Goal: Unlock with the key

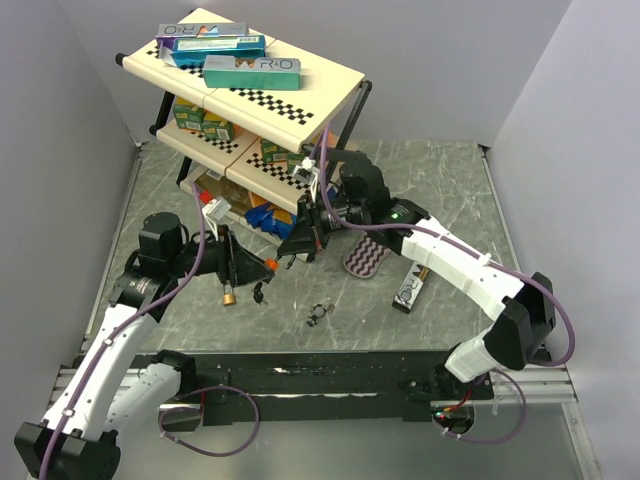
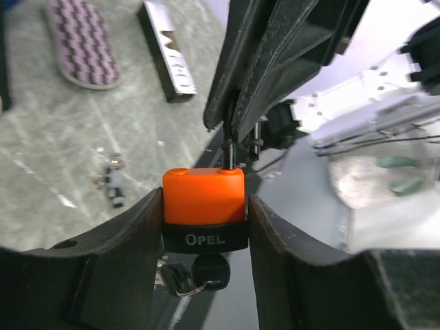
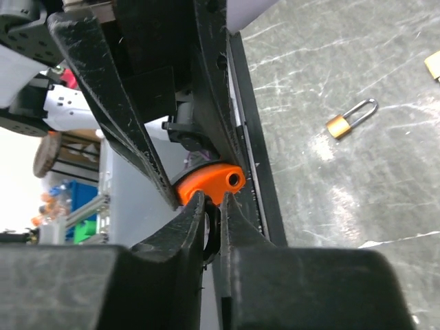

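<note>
The left hand [image 2: 205, 206] is clenched on the orange padlock [image 2: 203, 192] above the tabletop [image 2: 55, 151] — the key [image 2: 210, 273] hangs from its underside — and the right hand [image 3: 214, 198] is pinched on the shackle [image 2: 232, 157]

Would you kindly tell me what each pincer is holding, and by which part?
The left pincer clamps the orange padlock by the sides of its body; the right pincer pinches its metal loop on top.
</note>
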You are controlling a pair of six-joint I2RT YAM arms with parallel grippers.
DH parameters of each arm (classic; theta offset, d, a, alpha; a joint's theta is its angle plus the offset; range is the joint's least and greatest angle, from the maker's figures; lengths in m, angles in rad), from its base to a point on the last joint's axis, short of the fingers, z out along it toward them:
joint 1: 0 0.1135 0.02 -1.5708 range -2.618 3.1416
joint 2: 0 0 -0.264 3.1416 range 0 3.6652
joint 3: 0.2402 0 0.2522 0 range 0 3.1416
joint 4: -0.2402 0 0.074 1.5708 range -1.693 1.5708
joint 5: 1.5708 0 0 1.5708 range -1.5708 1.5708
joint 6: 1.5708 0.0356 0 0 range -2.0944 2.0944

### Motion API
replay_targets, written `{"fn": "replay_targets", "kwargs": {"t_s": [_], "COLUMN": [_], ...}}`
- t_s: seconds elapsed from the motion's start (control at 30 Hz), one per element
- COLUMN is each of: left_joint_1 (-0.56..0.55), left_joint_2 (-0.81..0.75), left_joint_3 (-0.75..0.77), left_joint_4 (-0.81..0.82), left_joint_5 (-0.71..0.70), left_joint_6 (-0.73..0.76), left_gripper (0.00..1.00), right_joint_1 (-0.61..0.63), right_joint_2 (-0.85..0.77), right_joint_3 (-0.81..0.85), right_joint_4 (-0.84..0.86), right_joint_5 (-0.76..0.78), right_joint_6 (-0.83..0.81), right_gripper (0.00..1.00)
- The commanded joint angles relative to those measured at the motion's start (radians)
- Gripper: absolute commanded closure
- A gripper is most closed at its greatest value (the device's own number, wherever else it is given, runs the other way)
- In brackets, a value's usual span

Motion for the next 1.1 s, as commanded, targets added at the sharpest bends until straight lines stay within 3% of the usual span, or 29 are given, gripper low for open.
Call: {"fn": "replay_targets", "kwargs": {"t_s": [0.0,0.2,0.37,0.73,0.93,1.07], "left_joint_1": [0.005,-0.004,-0.031,-0.140,-0.140,-0.140], "left_joint_2": [-0.013,-0.013,-0.016,-0.004,0.037,0.053], "left_joint_3": [0.074,0.123,0.143,0.111,0.060,0.056], "left_joint_4": [-0.054,-0.185,-0.189,-0.187,-0.114,-0.103], "left_joint_5": [-0.207,-0.481,-0.569,-0.735,-0.635,-0.649], "left_joint_6": [0.066,0.173,0.216,0.256,0.244,0.256], "left_gripper": [0.99,0.99,0.99,0.99,0.99,0.99], "right_joint_1": [0.004,0.047,0.082,0.084,0.084,0.082], "right_joint_2": [0.038,0.096,0.158,0.236,0.255,0.223], "right_joint_3": [0.051,0.123,0.185,0.218,0.160,0.110], "right_joint_4": [-0.013,-0.109,-0.181,-0.171,-0.114,-0.068], "right_joint_5": [-0.013,0.174,0.383,0.460,0.471,0.484], "right_joint_6": [0.040,0.054,0.115,0.221,0.185,0.159], "right_gripper": [0.95,1.00,1.00,0.99,0.72,0.46]}}
